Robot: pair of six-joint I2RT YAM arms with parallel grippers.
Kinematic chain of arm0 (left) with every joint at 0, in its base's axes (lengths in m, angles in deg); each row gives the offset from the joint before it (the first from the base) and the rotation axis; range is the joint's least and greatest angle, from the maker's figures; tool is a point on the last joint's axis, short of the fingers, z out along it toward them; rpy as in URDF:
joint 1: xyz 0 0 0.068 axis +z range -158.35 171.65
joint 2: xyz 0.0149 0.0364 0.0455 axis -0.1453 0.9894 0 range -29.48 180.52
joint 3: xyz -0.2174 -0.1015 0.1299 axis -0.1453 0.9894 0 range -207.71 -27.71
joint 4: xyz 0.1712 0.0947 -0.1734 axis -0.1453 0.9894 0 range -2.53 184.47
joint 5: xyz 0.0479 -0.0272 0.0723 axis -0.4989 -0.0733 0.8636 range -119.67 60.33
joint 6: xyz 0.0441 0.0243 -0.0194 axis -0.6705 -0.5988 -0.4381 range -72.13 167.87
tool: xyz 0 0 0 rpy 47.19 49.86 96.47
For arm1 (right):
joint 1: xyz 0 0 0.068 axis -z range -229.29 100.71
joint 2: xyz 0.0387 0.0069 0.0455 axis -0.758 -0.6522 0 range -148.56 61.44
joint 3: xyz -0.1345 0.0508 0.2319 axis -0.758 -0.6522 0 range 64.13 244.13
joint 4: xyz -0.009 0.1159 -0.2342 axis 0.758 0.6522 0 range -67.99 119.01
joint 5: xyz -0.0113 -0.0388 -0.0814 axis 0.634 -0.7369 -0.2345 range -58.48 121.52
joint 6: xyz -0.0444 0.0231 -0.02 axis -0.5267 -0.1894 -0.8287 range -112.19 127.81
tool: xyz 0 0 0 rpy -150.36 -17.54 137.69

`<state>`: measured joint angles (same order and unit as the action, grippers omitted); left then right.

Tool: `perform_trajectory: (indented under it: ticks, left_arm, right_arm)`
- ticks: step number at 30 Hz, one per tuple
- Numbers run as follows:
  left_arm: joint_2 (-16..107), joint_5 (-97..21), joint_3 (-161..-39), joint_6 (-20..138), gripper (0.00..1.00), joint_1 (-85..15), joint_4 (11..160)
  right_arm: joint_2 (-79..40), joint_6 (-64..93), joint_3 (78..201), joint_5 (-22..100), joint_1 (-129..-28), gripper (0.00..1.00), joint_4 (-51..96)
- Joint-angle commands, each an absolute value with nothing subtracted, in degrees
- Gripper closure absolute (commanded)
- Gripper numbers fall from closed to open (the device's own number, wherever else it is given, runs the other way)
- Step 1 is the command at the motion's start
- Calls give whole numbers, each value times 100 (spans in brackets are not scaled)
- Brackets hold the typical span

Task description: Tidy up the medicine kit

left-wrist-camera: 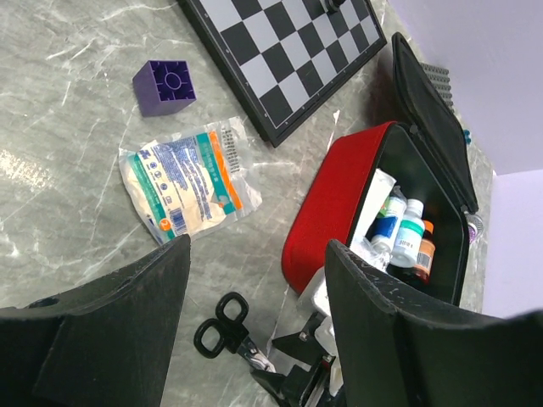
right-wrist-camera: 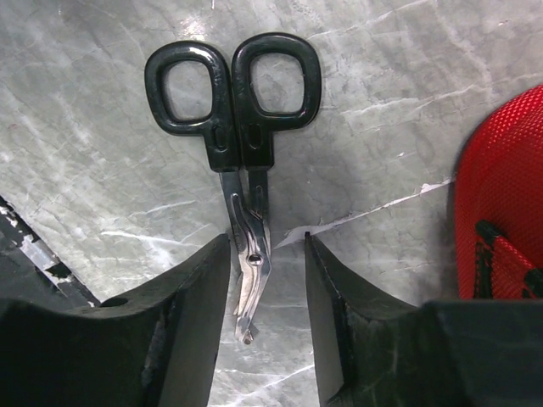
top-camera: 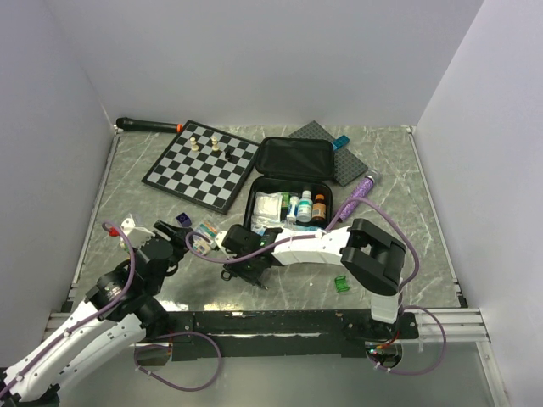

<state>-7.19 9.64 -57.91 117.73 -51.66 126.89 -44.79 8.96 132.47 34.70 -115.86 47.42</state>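
Since the medicine kit [top-camera: 293, 158] lies open on the table [top-camera: 433, 212], its lid folded back behind the tray, we judge the job partly done. Inside the kit a few small bottles [top-camera: 306, 206] stand in a row toward its right side, with white packets [top-camera: 267, 208] filling the left side next to them. Those look packed already.

Outside the kit we count several loose things. The black-handled scissors [right-wrist-camera: 242, 161] lie flat just off the kit's near-left corner. A gauze packet [left-wrist-camera: 191, 186] lies to the left of the kit, with a purple block [left-wrist-camera: 165, 85] beyond it, farther from the kit. A small green piece [top-camera: 342, 285] sits on the near side of the kit, and a purple tube [top-camera: 361, 191] lies by its right edge. We cannot tell whether these last three belong inside.

The right gripper [right-wrist-camera: 267, 254] hangs over the scissors, its jaws narrowly apart and straddling the blades without clamping them. The left gripper [left-wrist-camera: 259, 246] hovers left of the kit, near the gauze packet, its jaws wide and holding nothing.

We reckon the scissors are the item in hand. After them the gauze packet remains to go in, and the lid is not yet zipped.
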Motion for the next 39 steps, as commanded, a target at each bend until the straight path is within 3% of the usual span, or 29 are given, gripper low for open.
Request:
perform_trajectory:
  ticks: [1, 23, 39]
  left_arm:
    - [-742, 1006, -5768, 11827, 31, -5133, 12710]
    - [-794, 1023, -5689, 11844, 31, -5151, 12728]
    - [-794, 1023, -5645, 11844, 31, -5133, 12658]
  right_arm:
    - [-4657, 834, 13330, 3442, -11653, 54, 4882]
    - [-4710, 1256, 12987, 2792, -12154, 57, 5066]
    - [-4675, 1282, 12917, 2748, -12154, 80, 5084]
